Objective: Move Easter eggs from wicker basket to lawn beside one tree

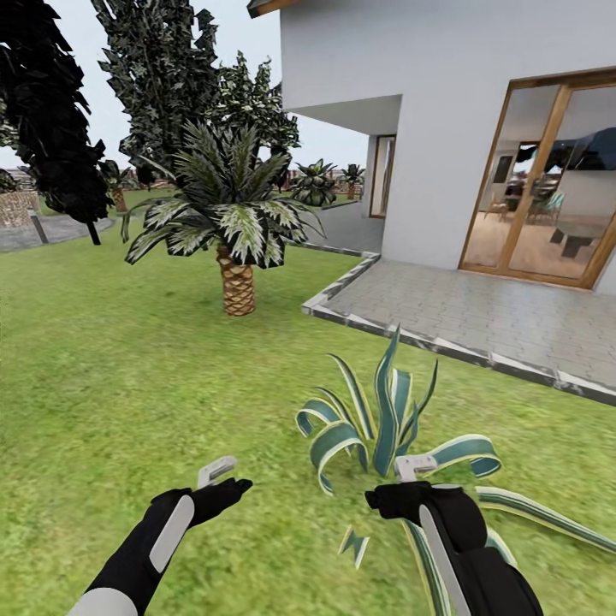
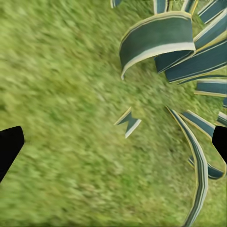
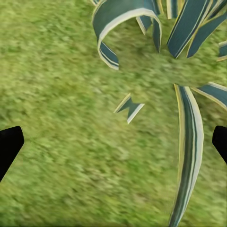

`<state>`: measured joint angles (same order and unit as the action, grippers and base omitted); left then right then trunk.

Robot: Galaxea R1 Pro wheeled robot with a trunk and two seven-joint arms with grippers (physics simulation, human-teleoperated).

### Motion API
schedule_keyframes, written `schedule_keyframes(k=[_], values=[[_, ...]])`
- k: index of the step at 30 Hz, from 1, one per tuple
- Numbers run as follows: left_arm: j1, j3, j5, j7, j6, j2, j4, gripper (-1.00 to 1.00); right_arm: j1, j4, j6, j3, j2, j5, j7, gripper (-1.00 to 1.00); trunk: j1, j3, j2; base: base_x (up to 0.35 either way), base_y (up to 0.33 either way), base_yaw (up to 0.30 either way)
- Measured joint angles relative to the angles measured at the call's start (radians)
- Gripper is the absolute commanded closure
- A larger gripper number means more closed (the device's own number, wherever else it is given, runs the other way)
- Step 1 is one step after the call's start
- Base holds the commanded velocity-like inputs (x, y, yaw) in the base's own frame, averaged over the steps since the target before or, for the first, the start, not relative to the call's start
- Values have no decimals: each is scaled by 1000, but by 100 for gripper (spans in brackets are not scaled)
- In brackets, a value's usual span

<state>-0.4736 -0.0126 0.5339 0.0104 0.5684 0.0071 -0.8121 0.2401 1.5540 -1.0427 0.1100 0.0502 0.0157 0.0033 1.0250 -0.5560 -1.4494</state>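
The left gripper (image 1: 224, 481) hovered over the mottled green lawn (image 1: 128, 385), its black fingers (image 2: 9, 144) spread wide with grass and striped agave leaves between them, holding and touching nothing. The right gripper (image 1: 402, 483) hung just beside a spiky blue-green agave plant with cream-edged leaves (image 1: 385, 419), its fingers (image 3: 9, 144) likewise wide apart and empty; a long striped leaf (image 3: 187, 156) lay on the grass between them. Farther off on the lawn stood a short palm with a scaly brown trunk (image 1: 237, 282), near the corner of a grey paved patio (image 1: 479, 312) beside a white house with wood-framed glass doors (image 1: 539, 180).
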Motion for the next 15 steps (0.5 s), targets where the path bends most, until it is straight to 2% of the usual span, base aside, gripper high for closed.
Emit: schedule_keyframes(k=[4,10,15], values=[[1,0,-1,1,0,0,0,-100,0,0,0,-2,-1,0,0,-100,0,0,0,0,21,98],[2,0,-1,1,0,1,0,-100,0,0,0,-4,-1,0,0,-100,0,0,0,0,6,195],[2,2,0,1,0,1,0,-100,0,0,0,-2,-2,0,0,-100,0,0,0,0,62,76]])
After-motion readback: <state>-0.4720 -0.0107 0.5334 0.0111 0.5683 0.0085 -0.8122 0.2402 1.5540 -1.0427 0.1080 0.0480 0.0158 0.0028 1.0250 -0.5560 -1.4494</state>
